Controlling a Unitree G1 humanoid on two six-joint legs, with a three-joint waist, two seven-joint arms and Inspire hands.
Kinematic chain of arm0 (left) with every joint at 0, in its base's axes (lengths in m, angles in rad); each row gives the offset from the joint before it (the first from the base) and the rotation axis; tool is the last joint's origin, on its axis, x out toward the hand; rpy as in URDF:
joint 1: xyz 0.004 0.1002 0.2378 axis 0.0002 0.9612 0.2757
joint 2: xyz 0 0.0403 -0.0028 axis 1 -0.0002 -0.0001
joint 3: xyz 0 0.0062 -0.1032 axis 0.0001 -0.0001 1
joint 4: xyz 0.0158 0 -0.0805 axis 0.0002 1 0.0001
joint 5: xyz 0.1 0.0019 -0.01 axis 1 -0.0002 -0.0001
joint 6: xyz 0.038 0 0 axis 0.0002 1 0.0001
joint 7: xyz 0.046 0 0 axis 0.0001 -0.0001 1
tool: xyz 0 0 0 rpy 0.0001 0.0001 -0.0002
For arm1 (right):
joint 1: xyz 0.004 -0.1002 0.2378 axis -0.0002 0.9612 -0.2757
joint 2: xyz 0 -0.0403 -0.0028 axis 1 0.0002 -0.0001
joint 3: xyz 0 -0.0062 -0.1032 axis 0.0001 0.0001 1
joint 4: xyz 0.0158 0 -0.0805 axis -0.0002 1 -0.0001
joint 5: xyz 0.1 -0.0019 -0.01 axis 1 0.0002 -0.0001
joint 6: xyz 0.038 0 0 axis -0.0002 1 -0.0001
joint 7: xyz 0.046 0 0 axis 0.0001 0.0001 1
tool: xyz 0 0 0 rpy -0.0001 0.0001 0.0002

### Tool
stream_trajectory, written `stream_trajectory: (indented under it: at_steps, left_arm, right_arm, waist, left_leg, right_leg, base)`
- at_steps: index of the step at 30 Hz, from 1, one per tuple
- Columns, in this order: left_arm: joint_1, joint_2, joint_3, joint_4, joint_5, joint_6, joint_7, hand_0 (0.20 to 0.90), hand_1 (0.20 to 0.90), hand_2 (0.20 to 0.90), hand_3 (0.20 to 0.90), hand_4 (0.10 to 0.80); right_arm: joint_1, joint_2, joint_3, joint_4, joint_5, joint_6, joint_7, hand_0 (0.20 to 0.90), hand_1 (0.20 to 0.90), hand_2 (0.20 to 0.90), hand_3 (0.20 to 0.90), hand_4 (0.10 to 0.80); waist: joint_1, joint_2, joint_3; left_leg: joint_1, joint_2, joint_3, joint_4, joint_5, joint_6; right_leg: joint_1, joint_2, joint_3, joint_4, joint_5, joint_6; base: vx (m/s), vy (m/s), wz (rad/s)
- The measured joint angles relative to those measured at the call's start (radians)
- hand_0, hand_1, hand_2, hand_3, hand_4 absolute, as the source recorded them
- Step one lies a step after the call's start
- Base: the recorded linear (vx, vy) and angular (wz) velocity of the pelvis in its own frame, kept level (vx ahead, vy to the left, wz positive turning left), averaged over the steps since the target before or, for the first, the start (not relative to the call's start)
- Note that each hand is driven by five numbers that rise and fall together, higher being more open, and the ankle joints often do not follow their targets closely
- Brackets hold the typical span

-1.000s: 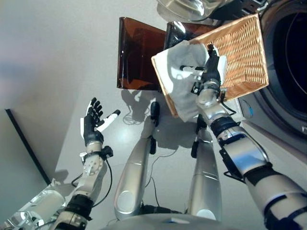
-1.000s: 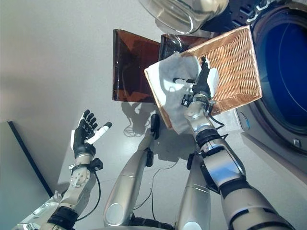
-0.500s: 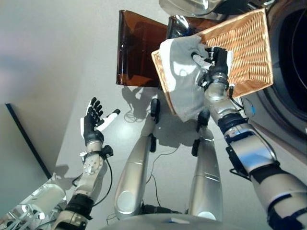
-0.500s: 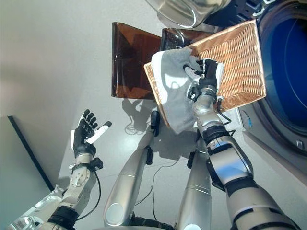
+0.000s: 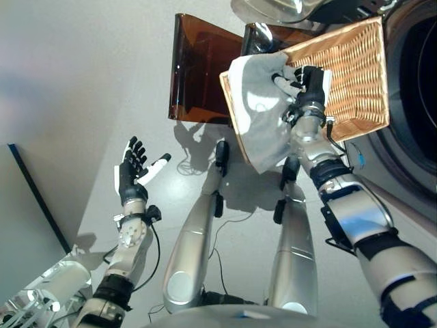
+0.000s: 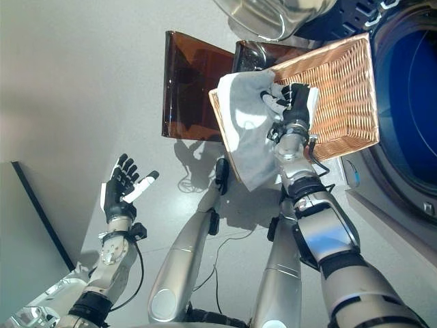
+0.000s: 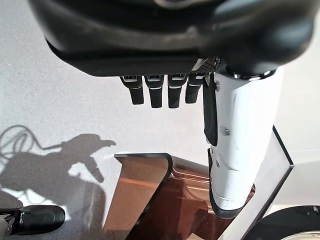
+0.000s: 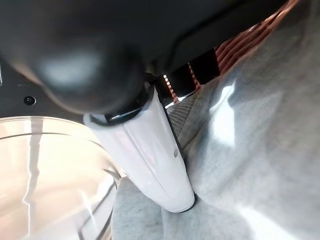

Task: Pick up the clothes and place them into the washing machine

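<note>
A grey cloth [image 5: 259, 116] hangs over the near-left corner of a wicker basket [image 5: 355, 75]. Part of it is bunched up inside the basket. My right hand [image 5: 308, 85] is in the basket with its fingers curled into the bunched cloth, and its white thumb [image 8: 150, 150] presses into the grey cloth [image 8: 260, 150]. My left hand [image 5: 131, 179] is held up over the floor at the lower left, well away from the basket. It is open, fingers [image 7: 155, 92] straight, and holds nothing.
The washing machine's dark drum opening [image 5: 416, 82] lies just right of the basket. Its glass door [image 5: 273, 8] is swung open above the basket. A brown translucent panel [image 5: 198, 75] stands left of the basket on the grey floor.
My right hand has curled its fingers into the grey cloth and drawn its top up into a bunch inside the basket. The left hand has stayed put.
</note>
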Motion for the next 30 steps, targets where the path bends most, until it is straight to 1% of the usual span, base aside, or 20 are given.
stream_trajectory:
  at_steps: [6,11,12,16,20,24,30]
  left_arm:
    - [0.000,0.000,-0.001,0.000,0.000,0.000,0.000,0.900,0.900,0.900,0.900,0.800]
    - [0.001,0.000,-0.004,0.010,-0.004,0.001,-0.002,0.900,0.900,0.900,0.900,0.800]
    - [0.001,0.000,-0.006,0.017,-0.004,0.001,-0.003,0.900,0.900,0.900,0.900,0.800]
    - [0.000,-0.004,-0.013,0.043,-0.022,0.004,-0.020,0.900,0.900,0.900,0.900,0.800]
    - [-0.001,-0.017,-0.016,0.095,-0.026,0.010,-0.023,0.900,0.900,0.900,0.900,0.800]
    - [0.002,-0.039,-0.017,0.135,-0.038,0.026,-0.028,0.900,0.900,0.900,0.900,0.800]
    - [0.002,-0.049,-0.017,0.152,-0.038,0.031,-0.045,0.900,0.900,0.900,0.900,0.800]
  right_arm:
    - [0.007,0.021,-0.040,-0.004,0.026,-0.004,-0.010,0.200,0.200,0.200,0.200,0.300]
    - [0.061,0.059,-0.107,-0.032,0.157,-0.047,-0.006,0.200,0.200,0.200,0.200,0.300]
    - [0.074,0.070,-0.122,-0.042,0.206,-0.059,-0.005,0.200,0.200,0.200,0.200,0.300]
    - [0.187,0.103,-0.178,-0.162,0.371,-0.130,0.036,0.200,0.200,0.200,0.200,0.300]
    - [0.268,0.121,-0.194,-0.215,0.497,-0.166,0.059,0.200,0.200,0.200,0.200,0.300]
    - [0.341,0.142,-0.209,-0.292,0.566,-0.205,0.065,0.200,0.200,0.200,0.200,0.300]
    - [0.391,0.171,-0.221,-0.394,0.628,-0.243,0.091,0.200,0.200,0.200,0.200,0.300]
  waist:
    - [-0.001,0.000,0.000]
    - [-0.003,-0.001,0.000]
    - [-0.004,-0.001,0.000]
    - [-0.010,-0.001,0.000]
    - [-0.021,-0.001,0.001]
    - [-0.037,-0.001,0.001]
    - [-0.059,-0.001,0.001]
  left_leg:
    - [0.005,0.000,0.001,0.008,-0.002,-0.003]
    - [0.037,-0.001,0.008,0.007,-0.003,-0.002]
    - [0.046,-0.001,0.013,0.006,-0.005,-0.001]
    - [0.067,-0.001,0.019,0.008,-0.006,0.001]
    - [0.103,-0.001,0.021,0.006,-0.009,0.004]
    - [0.156,-0.004,0.029,-0.005,-0.011,0.007]
    - [0.183,-0.003,0.041,-0.007,-0.012,0.008]
  right_leg:
    - [0.003,0.000,0.003,0.009,0.000,0.000]
    - [0.033,0.000,0.011,0.006,0.000,0.000]
    - [0.039,0.000,0.014,0.005,-0.003,-0.005]
    - [0.059,-0.001,0.018,0.004,-0.003,-0.004]
    - [0.097,-0.001,0.019,-0.004,-0.002,-0.003]
    - [0.147,-0.003,0.027,-0.017,0.001,0.001]
    - [0.170,-0.003,0.038,-0.029,0.004,0.007]
  base:
    - [0.000,0.000,0.00]
    - [0.008,0.004,-0.03]
    - [0.019,0.011,-0.08]
    - [0.015,0.004,-0.03]
    - [0.017,0.001,-0.01]
    - [0.025,0.004,-0.06]
    - [0.008,0.000,-0.06]
